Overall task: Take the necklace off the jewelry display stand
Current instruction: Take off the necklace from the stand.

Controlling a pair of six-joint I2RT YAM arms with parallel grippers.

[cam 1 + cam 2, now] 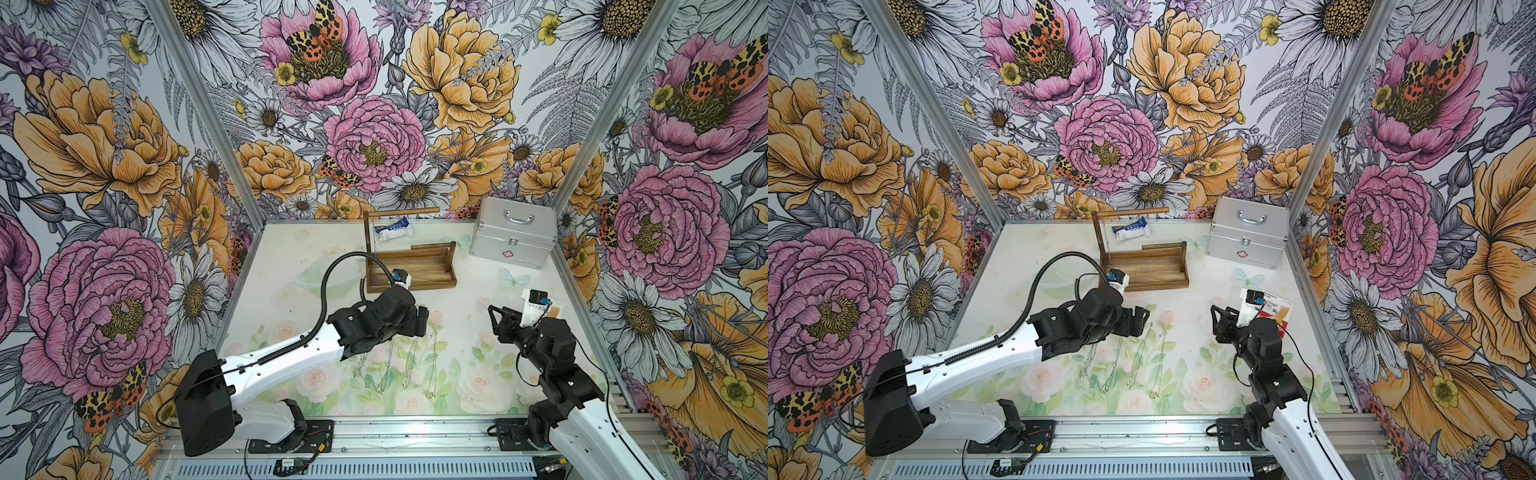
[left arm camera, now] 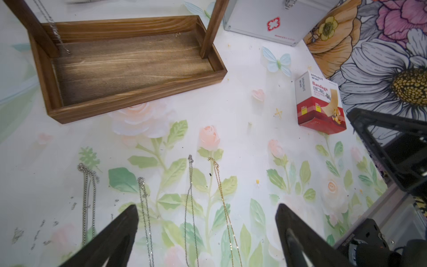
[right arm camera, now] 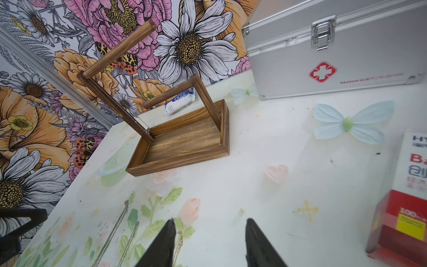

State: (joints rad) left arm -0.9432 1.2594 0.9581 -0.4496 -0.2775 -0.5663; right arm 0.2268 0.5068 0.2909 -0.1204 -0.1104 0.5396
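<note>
The brown wooden jewelry display stand (image 1: 415,270) (image 1: 1150,270) stands at the back middle of the table. A thin silver necklace (image 2: 49,23) (image 3: 141,120) hangs beside its tall post from the top rod. Several other necklaces (image 1: 390,365) (image 1: 1121,365) lie side by side on the mat, the rightmost one gold (image 2: 223,198). My left gripper (image 2: 206,208) (image 1: 422,320) hovers open over their upper ends, holding nothing. My right gripper (image 3: 211,220) (image 1: 494,322) is open too, empty, held above the mat to the right of the necklaces.
A silver metal case (image 1: 513,232) with a red cross sits at the back right. A red and white bandage box (image 2: 320,104) (image 1: 1273,309) lies near the right wall, behind my right arm. A white and blue packet (image 1: 395,230) lies behind the stand. Flowered walls enclose three sides.
</note>
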